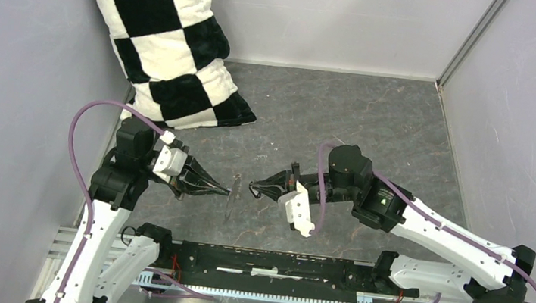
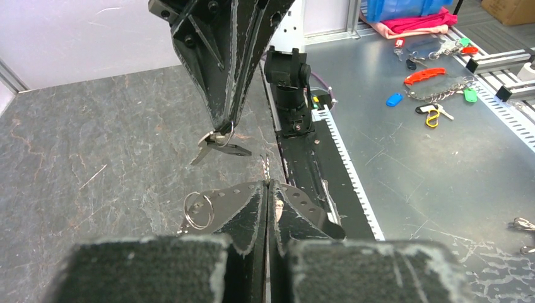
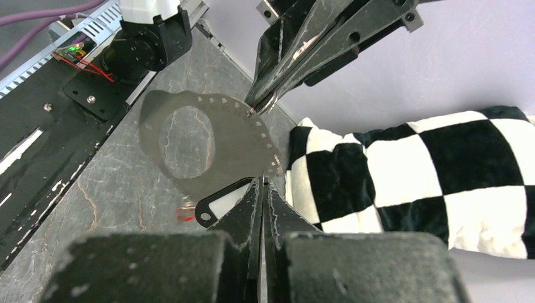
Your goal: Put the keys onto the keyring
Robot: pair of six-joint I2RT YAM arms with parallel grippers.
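Over on the left, a black-and-white checked pillow (image 1: 163,40) is slumped in the back corner of the dark tabletop (image 1: 345,114). In front of it the left fingers (image 1: 225,190) reach to the right, pressed together on the rim of the keyring (image 3: 243,142). It is a flat grey metal ring with a big oval opening and a row of small holes round its edge. It is held upright off the tabletop, between the two arms, and shows edge-on from above. A small split ring (image 2: 199,210) shows at its rim.

Just to the right, the right fingers (image 1: 254,189) point back at it, clamped on a dark-headed key (image 2: 232,149) whose own little ring sits at their tips. The key is close by the keyring's rim; whether they touch I cannot tell. From the left wrist, loose coloured key tags (image 2: 424,76) lie on bare metal beyond the arms' mounting rail.
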